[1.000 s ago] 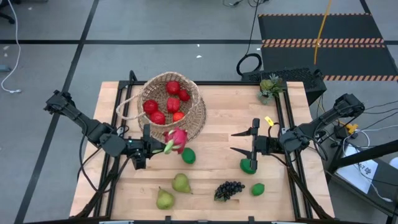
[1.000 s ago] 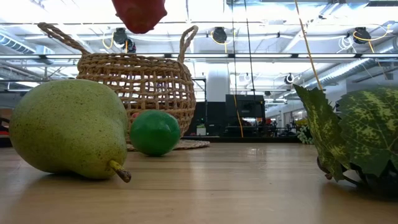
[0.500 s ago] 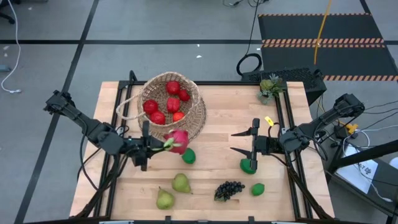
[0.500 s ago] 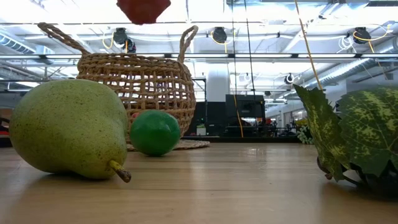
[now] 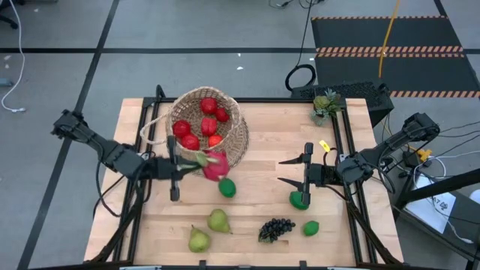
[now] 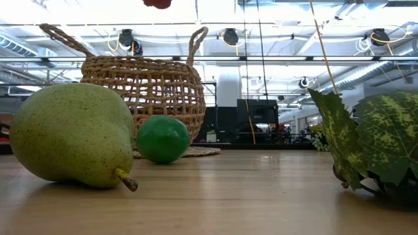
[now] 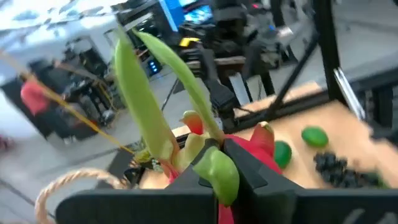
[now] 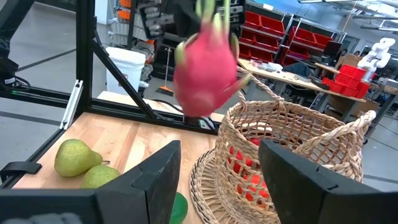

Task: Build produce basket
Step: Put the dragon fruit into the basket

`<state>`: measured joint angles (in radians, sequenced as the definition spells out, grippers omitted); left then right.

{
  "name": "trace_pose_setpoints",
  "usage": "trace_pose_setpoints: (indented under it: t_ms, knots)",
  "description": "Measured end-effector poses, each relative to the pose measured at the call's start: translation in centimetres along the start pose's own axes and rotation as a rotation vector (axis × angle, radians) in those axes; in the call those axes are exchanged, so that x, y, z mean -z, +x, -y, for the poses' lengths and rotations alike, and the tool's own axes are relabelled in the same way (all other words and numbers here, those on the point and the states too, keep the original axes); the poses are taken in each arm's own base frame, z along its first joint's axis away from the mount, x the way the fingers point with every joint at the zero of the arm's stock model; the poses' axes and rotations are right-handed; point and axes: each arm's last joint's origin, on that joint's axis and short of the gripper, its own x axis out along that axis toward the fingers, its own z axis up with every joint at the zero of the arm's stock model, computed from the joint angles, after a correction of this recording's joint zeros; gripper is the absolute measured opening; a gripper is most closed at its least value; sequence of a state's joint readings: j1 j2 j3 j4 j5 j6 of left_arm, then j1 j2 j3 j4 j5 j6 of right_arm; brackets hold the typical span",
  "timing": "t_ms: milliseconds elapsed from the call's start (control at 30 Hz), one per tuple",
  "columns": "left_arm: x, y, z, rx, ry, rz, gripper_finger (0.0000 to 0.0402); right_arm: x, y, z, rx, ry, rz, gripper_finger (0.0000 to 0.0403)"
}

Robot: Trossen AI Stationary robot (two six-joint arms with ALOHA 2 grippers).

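The woven basket [image 5: 206, 127] stands at the table's far left with several red fruits [image 5: 201, 126] inside. My left gripper [image 5: 192, 166] hovers level beside the basket's near rim, shut on the pink dragon fruit [image 5: 214, 166], which also shows in the right wrist view [image 8: 205, 68]; only its underside shows at the low view's top edge [image 6: 157, 3]. My right gripper [image 5: 287, 171] waits open at the right, above a green lime [image 5: 300, 199]. Another lime [image 5: 226, 187], two pears [image 5: 218, 220], a grape bunch [image 5: 276, 228] and a third lime [image 5: 310, 228] lie on the table. My left gripper pinches the dragon fruit's green leafy scales [image 7: 214, 171] at one end of the fruit between its two fingers. The fingers come level from the table's left. The pink body [image 7: 264, 146] sticks out beyond the fingertips toward the right, lifted clear of the table.
A small green potted plant [image 5: 324, 105] stands at the far right corner. A black frame rail [image 5: 346, 142] runs along the table's right side. Bare wood lies between the two grippers and along the near left edge.
My left gripper has risen and shifted toward the table's far edge, closer to the basket, rolling its wrist as it went. The dragon fruit has turned and climbed with it, almost leaving the top of the low view.
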<state>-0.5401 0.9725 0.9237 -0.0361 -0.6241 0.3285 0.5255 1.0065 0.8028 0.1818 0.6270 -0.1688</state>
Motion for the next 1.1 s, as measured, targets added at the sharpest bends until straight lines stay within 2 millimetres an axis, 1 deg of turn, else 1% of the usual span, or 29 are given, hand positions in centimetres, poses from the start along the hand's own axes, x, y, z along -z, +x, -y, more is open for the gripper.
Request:
trace_pose_setpoints:
  t_ms: [133, 267, 533, 700, 800, 967, 1100]
  knots:
    - [0.1, 0.0, -1.0, -0.039, -0.174, 0.0, 0.0024, 0.0, 0.0, 0.0, 0.0, 0.0, 0.0, 0.021]
    - [0.3, 0.0, -1.6, -0.065, -0.265, -0.009, 0.0029, 0.0, 0.0, 0.0, 0.0, 0.0, 0.0, 0.021]
    - [0.8, 0.3, -2.0, -0.088, -0.388, -0.04, 0.0007, 0.0, 0.0, 0.0, 0.0, 0.0, 0.0, 0.021]
    - [0.9, 0.4, -2.0, -0.088, -0.402, -0.048, 0.0029, 0.0, 0.0, 0.0, 0.0, 0.0, 0.0, 0.021]
    - [0.9, 0.4, -2.0, -0.087, -0.4, -0.05, 0.0033, 0.0, 0.0, 0.0, 0.0, 0.0, 0.0, 0.021]
    - [0.9, 0.4, -2.0, -0.086, -0.345, -0.052, 0.0019, 0.0, 0.0, 0.0, 0.0, 0.0, 0.0, 0.021]
    - [0.9, 0.4, -2.0, -0.083, -0.231, -0.056, 0.0007, 0.0, 0.0, 0.0, 0.0, 0.006, 0.0, 0.021]
